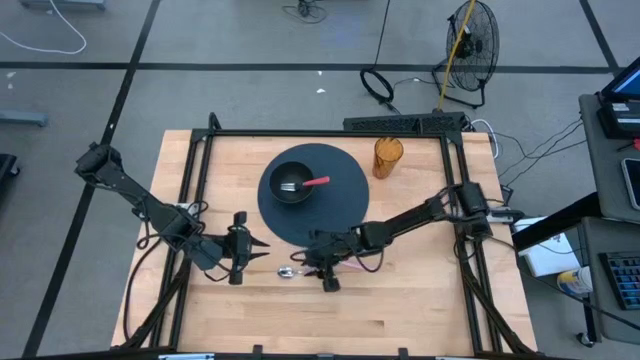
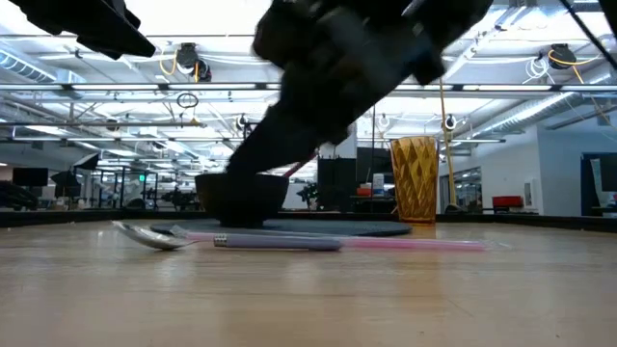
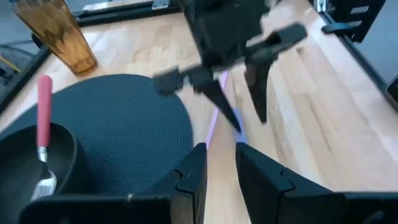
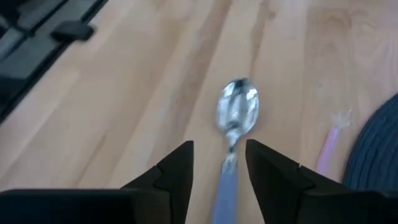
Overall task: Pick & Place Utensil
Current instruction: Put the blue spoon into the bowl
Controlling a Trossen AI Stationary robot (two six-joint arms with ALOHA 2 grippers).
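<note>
A metal spoon (image 1: 288, 272) with a purple handle lies flat on the wooden table, just near of the dark round mat (image 1: 340, 205). In the right wrist view its bowl (image 4: 237, 106) points away and its handle runs back between my fingers. My right gripper (image 4: 219, 162) is open over the handle, one finger on each side; I cannot tell whether they touch it. My left gripper (image 1: 258, 250) is open and hovers left of the spoon, pointing toward the right gripper (image 3: 239, 106). A black bowl (image 1: 293, 185) on the mat holds a red-handled fork (image 1: 305, 183).
An amber ribbed cup (image 1: 388, 157) stands at the mat's far right edge. A thin pink handle (image 4: 328, 149) lies on the table beside the mat, right of the spoon. A black frame (image 1: 320, 132) borders the table. Bare wood stretches along the near edge.
</note>
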